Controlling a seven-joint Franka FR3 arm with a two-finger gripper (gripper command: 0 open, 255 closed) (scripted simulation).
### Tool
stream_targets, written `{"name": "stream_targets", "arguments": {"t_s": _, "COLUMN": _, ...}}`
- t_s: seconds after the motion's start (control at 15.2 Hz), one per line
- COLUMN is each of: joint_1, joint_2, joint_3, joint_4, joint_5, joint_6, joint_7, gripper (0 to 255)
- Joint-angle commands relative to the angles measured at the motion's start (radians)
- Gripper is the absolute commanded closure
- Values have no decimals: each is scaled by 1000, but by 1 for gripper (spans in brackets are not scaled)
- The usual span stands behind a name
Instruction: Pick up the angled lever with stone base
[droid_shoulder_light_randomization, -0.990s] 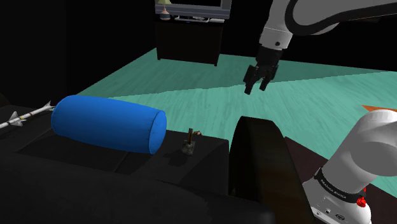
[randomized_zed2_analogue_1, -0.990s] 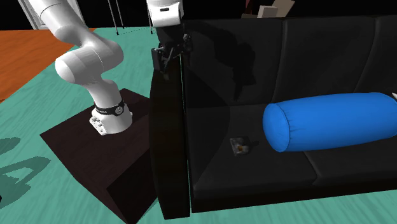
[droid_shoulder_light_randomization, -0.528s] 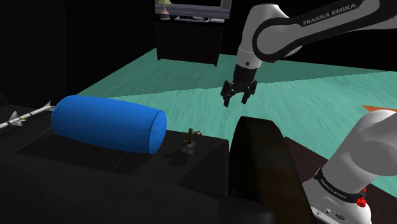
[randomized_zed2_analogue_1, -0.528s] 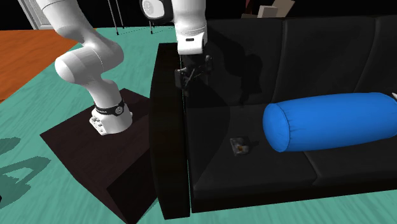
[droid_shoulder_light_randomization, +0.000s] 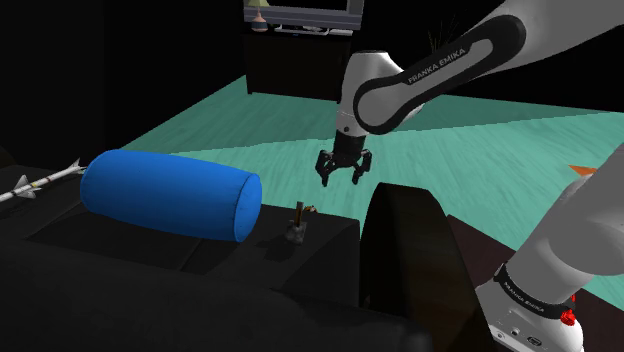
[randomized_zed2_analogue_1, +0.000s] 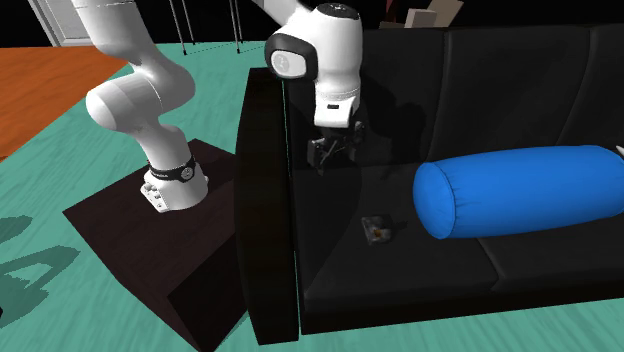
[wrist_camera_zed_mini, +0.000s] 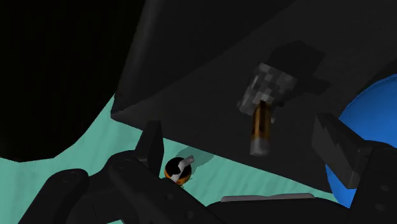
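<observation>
the all-black two-finger gripper hung in the air over the black sofa, its fingers spread wide apart and holding nothing. the task's thing, a small angled lever made of a brown-orange rod leaning out of a mottled grey stone block, stood on the sofa's seat. it sat between the fat blue cylindrical cushion and the tall black armrest, touching neither.

in the shoulder view the gripper sat above the lever and to its right, well apart from it. in the wrist view the lever lay ahead of the open fingers, nearer the finger on the cushion's side than the other.

the step in hand looked to be the approach. to do it well, the arm would likely need to bring the lever midway between the fingers before going down, not during the descent. it would also need to turn the hand so the fingers closed across the rod or the block, not along the rod's lean. a low grip, close to the stone base, seemed the safer choice, since the rod looked thin and tilted and a push on its end could topple it. the descent would have to keep clear of the armrest and the cushion, and stop short of pressing into the seat.
</observation>
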Motion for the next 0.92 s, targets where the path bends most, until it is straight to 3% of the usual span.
{"name": "stream_targets", "arguments": {"t_s": 0.0, "joint_1": -4, "joint_2": 94, "joint_3": 13, "joint_4": 45, "joint_5": -31, "joint_6": 46, "joint_7": 74, "gripper": 0}}
{"name": "stream_targets", "arguments": {"t_s": 0.46, "joint_1": 34, "joint_2": 393, "joint_3": -11, "joint_4": 223, "joint_5": -147, "joint_6": 149, "joint_7": 311, "gripper": 0}}
{"name": "stream_targets", "arguments": {"t_s": 0.86, "joint_1": 96, "joint_2": 637, "joint_3": -72, "joint_4": 422, "joint_5": -195, "joint_6": 182, "joint_7": 462, "gripper": 0}}
